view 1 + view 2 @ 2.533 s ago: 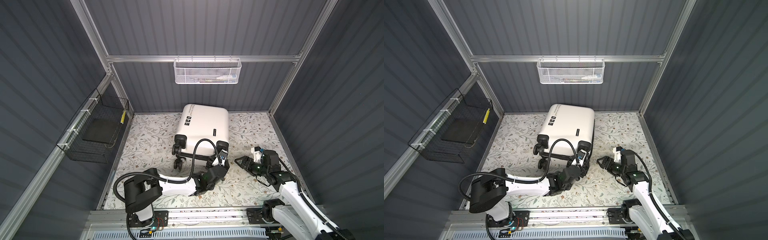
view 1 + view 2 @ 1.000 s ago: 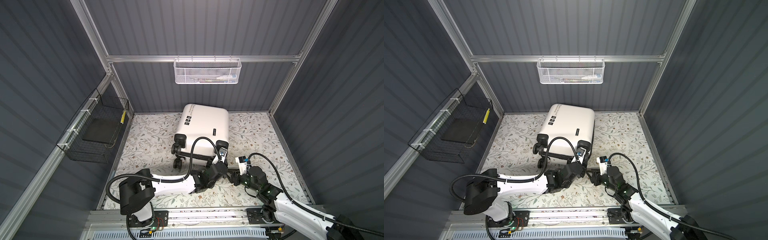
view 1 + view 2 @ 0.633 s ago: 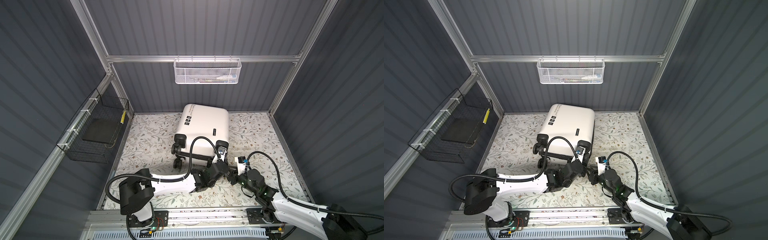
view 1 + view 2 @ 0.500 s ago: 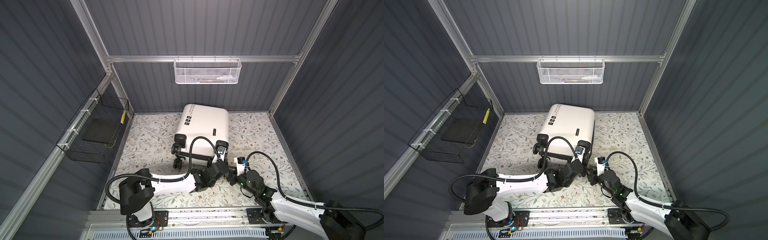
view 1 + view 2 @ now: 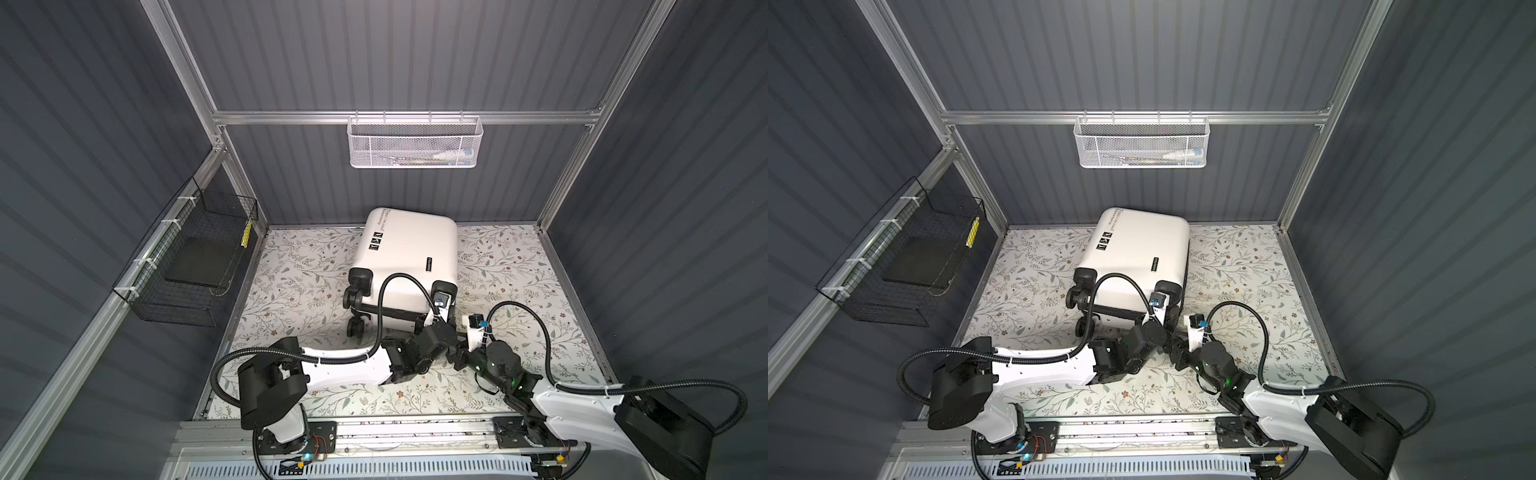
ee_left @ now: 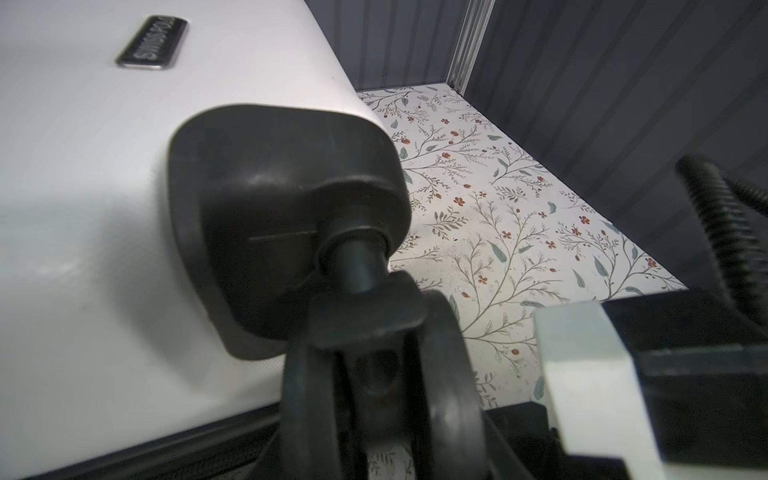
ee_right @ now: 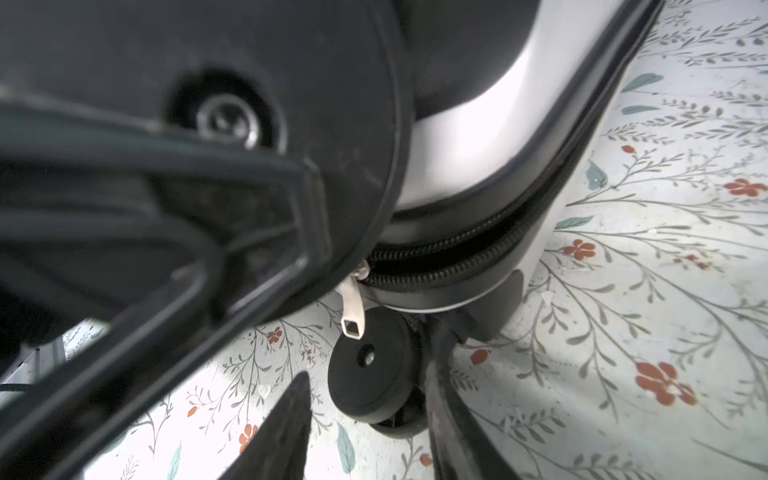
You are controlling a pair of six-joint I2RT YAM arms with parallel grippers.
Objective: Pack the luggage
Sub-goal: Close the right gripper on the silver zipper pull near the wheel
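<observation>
Dark ribbed walls point(image 5: 415, 54) close in three sides of a floral tabletop point(image 5: 291, 282), and an aluminium rail point(image 5: 399, 432) runs along its front edge. A white mesh basket point(image 5: 413, 145) hangs on the back wall and a black wire basket point(image 5: 187, 266) on the left wall, both above the surface.

In both top views the luggage point(image 5: 409, 249) lies flat and shut at the rear middle, slightly skewed. Its far end is close to the back wall and its wheels point toward the front. Open patterned surface lies on either side of it, broader on the right, where the shell's long edge is well apart from the wall. The front strip is crowded, with both arms stretched low and meeting at the luggage's near right corner.

The left pincer point(image 5: 430, 322) is at the upper corner wheel point(image 6: 374, 395), which fills the left wrist view edge-on, just beside the white shell. It is gripping the wheel.

The right pincer point(image 7: 370, 386) is low over the tabletop with its two dark fingers point(image 7: 286, 432) apart, holding nothing. The lower corner wheel point(image 7: 374, 374) lies ahead, between their tips, with a sliver of tabletop showing beside one finger. Above it a silver zipper pull point(image 7: 353, 316) hangs from the black zipper band point(image 7: 457, 257) where it rounds the corner.
</observation>
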